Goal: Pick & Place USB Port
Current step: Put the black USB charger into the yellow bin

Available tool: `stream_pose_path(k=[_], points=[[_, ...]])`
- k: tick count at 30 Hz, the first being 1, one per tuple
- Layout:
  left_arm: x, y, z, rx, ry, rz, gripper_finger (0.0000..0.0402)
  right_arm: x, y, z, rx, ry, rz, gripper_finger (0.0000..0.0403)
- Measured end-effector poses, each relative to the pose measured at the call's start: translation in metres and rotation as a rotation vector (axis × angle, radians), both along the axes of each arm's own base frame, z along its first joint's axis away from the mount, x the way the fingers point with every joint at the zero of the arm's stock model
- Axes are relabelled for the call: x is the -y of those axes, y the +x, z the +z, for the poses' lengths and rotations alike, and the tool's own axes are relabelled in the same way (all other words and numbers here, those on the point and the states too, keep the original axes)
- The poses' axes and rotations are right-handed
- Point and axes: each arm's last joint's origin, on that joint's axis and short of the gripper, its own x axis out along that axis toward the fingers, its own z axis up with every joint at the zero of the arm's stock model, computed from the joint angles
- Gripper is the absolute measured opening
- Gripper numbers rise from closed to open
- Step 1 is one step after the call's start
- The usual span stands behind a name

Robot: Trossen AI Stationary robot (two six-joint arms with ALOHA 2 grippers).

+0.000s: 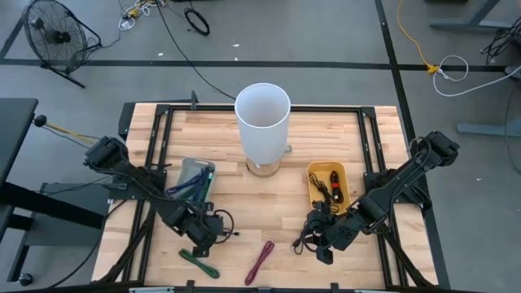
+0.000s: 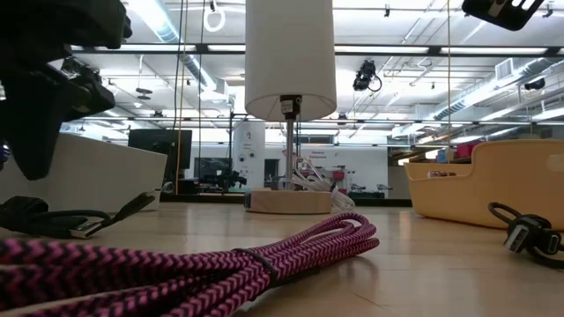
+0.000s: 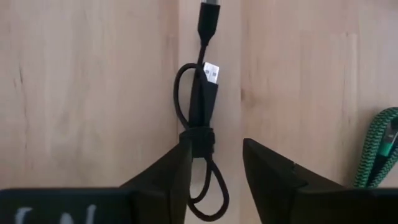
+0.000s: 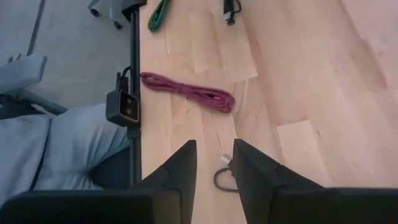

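A bundled black USB cable [image 3: 200,124] lies on the wood table, a strap [image 3: 199,142] round its middle and its silver plug [image 3: 211,73] pointing away. My left gripper [image 3: 217,144] hangs open right over it at the table's near left [image 1: 213,232], one finger on either side of the bundle's near loop. My right gripper [image 4: 215,144] hovers at the near right [image 1: 324,248], its fingers a little apart with nothing between them. Below it, a second black cable [image 4: 224,177] lies on the table. My left gripper comes from above, slanting down, its fingers along the black cable's near loop. One finger [image 3: 177,171] stands right at the strap's edge. I cannot tell whether it touches. The cable lies flat on the table.
A white lamp [image 1: 262,122] stands at the far middle. Behind my right gripper is a yellow bin [image 1: 346,183] holding cables, behind my left a clear bin [image 1: 207,169] with blue cables. A green cable [image 1: 199,262] and a purple one [image 1: 260,260] lie near the front edge.
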Motion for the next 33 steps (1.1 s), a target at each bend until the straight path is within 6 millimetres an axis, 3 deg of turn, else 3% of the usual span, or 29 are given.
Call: stream_pose_path(k=[7, 18, 21, 25, 26, 33], points=[[-0.002, 0.000, -0.003, -0.023, 0.021, 0.016, 0.0174, 0.000, 0.000, 0.000, 0.001, -0.002, 0.003, 0.0104], [-0.005, 0.010, -0.031, -0.103, 0.076, 0.070, 0.0169, 0.000, 0.000, 0.000, 0.001, -0.001, 0.002, 0.0104], [-0.006, 0.011, -0.034, -0.115, 0.064, 0.083, 0.0134, 0.000, 0.000, 0.000, 0.001, -0.001, 0.002, 0.0104], [-0.005, 0.012, -0.033, -0.105, 0.049, 0.085, 0.0032, 0.000, 0.000, 0.000, 0.001, 0.001, 0.000, 0.0104], [-0.005, 0.013, -0.033, -0.097, 0.041, 0.086, 0.0022, 0.000, 0.000, 0.000, 0.000, 0.001, 0.000, 0.0104], [-0.003, 0.014, -0.031, -0.069, 0.049, 0.096, 0.0018, 0.000, 0.000, 0.000, 0.000, 0.001, 0.000, 0.0104]])
